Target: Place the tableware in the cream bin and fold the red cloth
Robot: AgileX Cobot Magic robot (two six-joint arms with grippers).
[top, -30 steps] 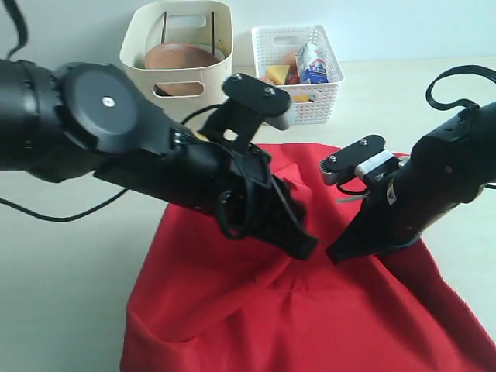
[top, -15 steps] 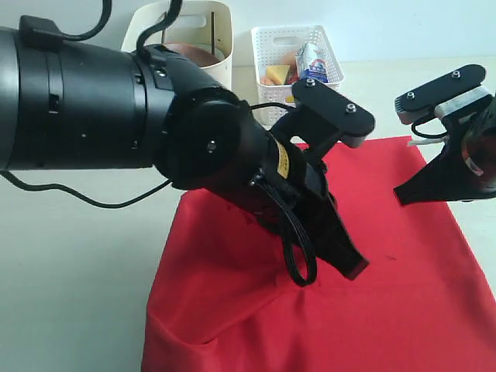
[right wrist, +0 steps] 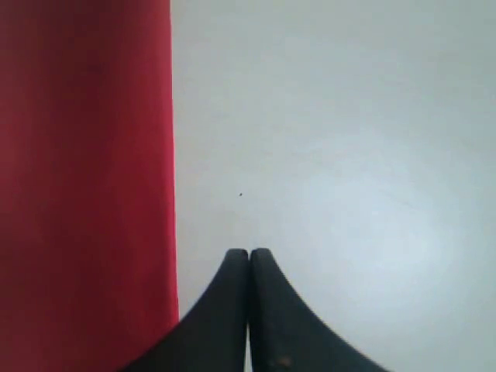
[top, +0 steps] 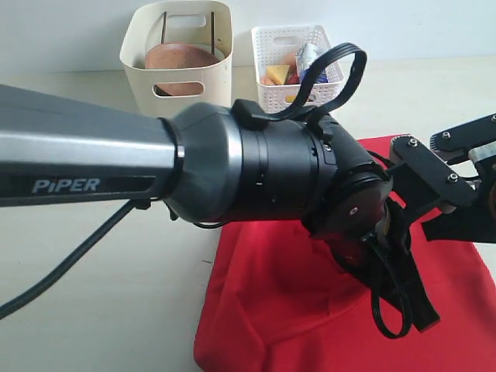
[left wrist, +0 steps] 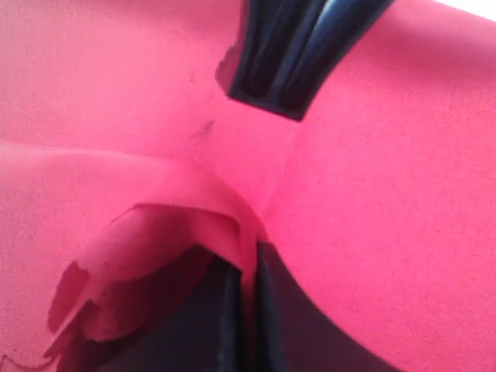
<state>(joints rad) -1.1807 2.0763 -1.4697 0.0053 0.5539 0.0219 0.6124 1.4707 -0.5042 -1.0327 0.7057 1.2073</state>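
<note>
Step in hand: folding. The tableware part looks done as far as can be seen, and no tableware shows on the visible desk (top: 108,310).
Red cloth (top: 287,310): lower right of the exterior frame, lying rumpled on the desk with one side raised into a ridge.
Left end effector (left wrist: 246,267): fingers together and clamped on a pinched fold of the red cloth. The fabric drapes off the left side of the fingers.
Right end effector (right wrist: 249,256): fingers pressed together with nothing between them. It hovers over bare desk just beside the cloth's straight edge.
Next move: probably carry the pinched fold across until it meets the opposite edge, lay it flat, then let go. The right end effector would need to part its fingers and take or pin the cloth to help square the fold.
Cream bin (top: 139,48): upper left of the exterior frame, well apart from the cloth. It holds the wooden plate (top: 182,60) leaning inside, with the chopsticks (top: 164,31) upright behind it. Other pieces cannot be made out.
White lattice basket (top: 267,39): just right of the bin, holding food pieces and a carton (top: 311,62).
In the way: the left arm (top: 232,170) crosses the middle of the frame and hides much of the cloth. The two end effectors work close together at the right edge, so a clash is the risk.
</note>
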